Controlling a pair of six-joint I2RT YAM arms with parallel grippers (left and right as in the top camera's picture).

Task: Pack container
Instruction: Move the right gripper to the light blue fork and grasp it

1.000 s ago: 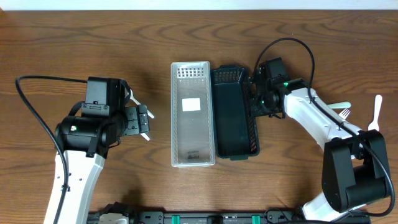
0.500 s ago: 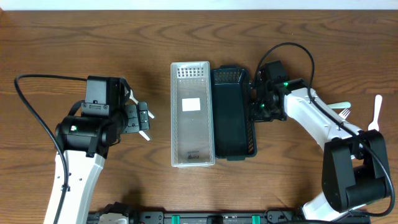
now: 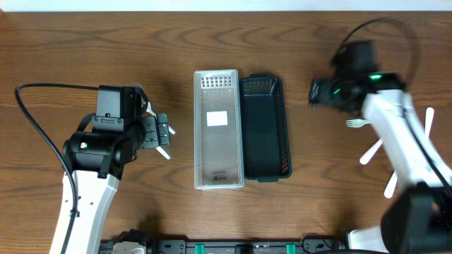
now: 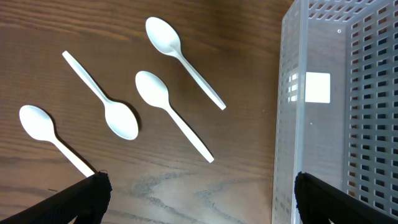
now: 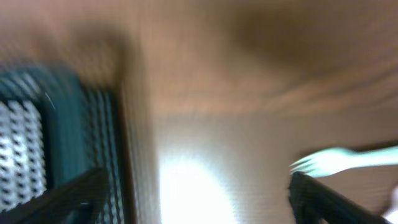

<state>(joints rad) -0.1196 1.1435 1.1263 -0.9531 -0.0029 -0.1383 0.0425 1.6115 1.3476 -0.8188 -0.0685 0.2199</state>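
Observation:
A clear white slotted container (image 3: 219, 130) lies mid-table with a dark green slotted basket (image 3: 265, 127) pressed along its right side. Both look empty. My left gripper (image 3: 164, 140) hovers open just left of the clear container (image 4: 336, 93); in the left wrist view (image 4: 199, 193) its fingers frame bare wood below several white spoons (image 4: 152, 90). My right gripper (image 3: 316, 93) is open, off to the right of the green basket and holding nothing. The right wrist view is blurred: the gripper (image 5: 196, 186) sits between the green basket (image 5: 68, 124) and a white fork (image 5: 336, 160).
Several white plastic forks (image 3: 371, 150) lie scattered on the wood at the right, one (image 3: 359, 123) close under the right arm. The spoons lie mostly hidden beneath the left arm in the overhead view. A black rail (image 3: 247, 247) runs along the table's near edge.
The right gripper has opened, let go of the green basket's right wall and swung up and to the right. The green basket was pushed against the clear container. The left arm stayed put.

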